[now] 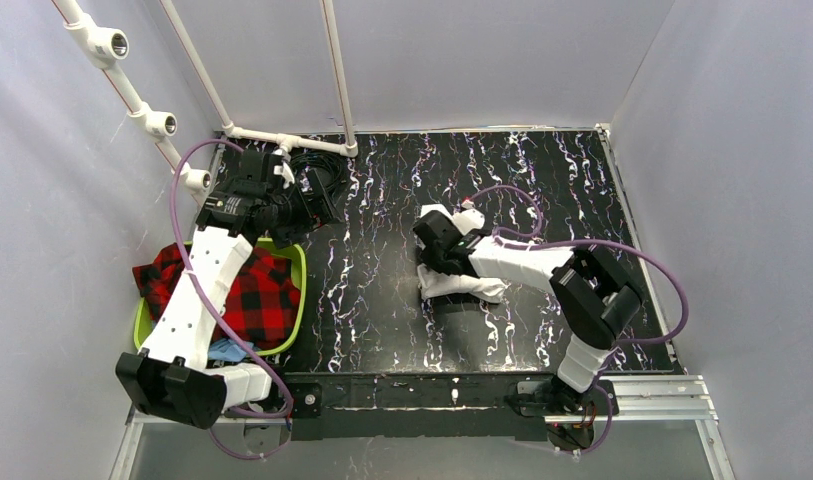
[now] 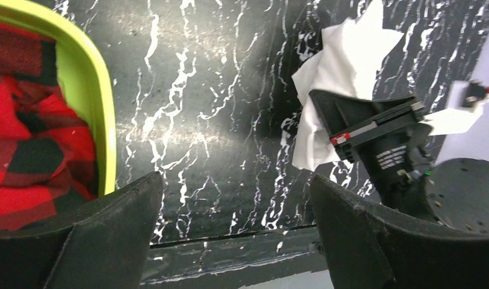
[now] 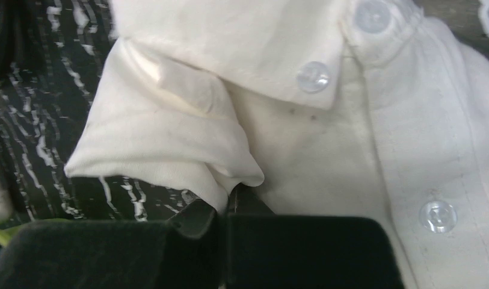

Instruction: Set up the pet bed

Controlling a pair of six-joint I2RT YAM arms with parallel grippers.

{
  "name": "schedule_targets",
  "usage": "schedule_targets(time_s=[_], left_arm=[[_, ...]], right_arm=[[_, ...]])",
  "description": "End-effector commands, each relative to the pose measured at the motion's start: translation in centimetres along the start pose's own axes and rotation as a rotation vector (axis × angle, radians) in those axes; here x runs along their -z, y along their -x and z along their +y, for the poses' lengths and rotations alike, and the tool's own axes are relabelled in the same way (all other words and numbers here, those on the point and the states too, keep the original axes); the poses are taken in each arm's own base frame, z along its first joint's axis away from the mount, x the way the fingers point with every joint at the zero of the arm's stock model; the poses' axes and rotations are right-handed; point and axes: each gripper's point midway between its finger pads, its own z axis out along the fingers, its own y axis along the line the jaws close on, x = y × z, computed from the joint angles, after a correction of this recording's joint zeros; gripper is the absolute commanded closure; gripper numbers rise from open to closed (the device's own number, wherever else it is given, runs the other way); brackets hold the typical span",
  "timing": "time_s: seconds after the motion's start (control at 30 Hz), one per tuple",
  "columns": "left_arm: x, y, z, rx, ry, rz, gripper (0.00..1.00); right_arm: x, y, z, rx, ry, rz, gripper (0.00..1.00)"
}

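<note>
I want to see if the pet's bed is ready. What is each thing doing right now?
green tub, upright, holding the blanket.
plaid blanket, bunched in the green tub, spilling over its rim.
white shirt, crumpled on the table, one fold pinched.
left end effector, open, holding nothing, beside the green tub.
right end effector, shut on the white shirt.

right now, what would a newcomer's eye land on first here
Most likely the red and black plaid cloth, piled in the lime green bin at the left edge of the black marbled table. Next comes the white shirt with clear buttons, bunched mid-table, a fold pinched in the shut right tool. The left tool hangs open just past the bin.
</note>
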Motion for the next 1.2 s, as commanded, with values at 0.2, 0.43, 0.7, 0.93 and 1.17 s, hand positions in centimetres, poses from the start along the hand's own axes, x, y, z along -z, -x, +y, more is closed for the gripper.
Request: schedule_targets(time_s=[0.2, 0.43, 0.7, 0.93, 1.17], left_arm=[[1.7, -1.9, 5.9, 0.017, 0.262, -0.028, 0.08], [1.0, -2.5, 6.6, 0.030, 0.290, 0.001, 0.02], [-2.1, -3.7, 3.6, 0.030, 0.102, 0.088, 0.02], [-7.0, -7.2, 2.0, 0.074, -0.030, 0.310, 0.02], [-11.5, -9.6, 1.6, 0.070, 0.036, 0.387, 0.02]], right_arm=[[0.6, -6.8, 7.0, -0.010, 0.067, 0.049, 0.96], [5.3, -7.2, 14.0, 0.032, 0.463, 0.157, 0.20], [11.3, -5.2, 13.9, 0.189, 0.640, 0.157, 0.10], [10.3, 3.1, 6.6, 0.380, 0.306, 0.009, 0.10], [4.9, 7.6, 0.5, 0.414, 0.302, 0.221, 0.02]])
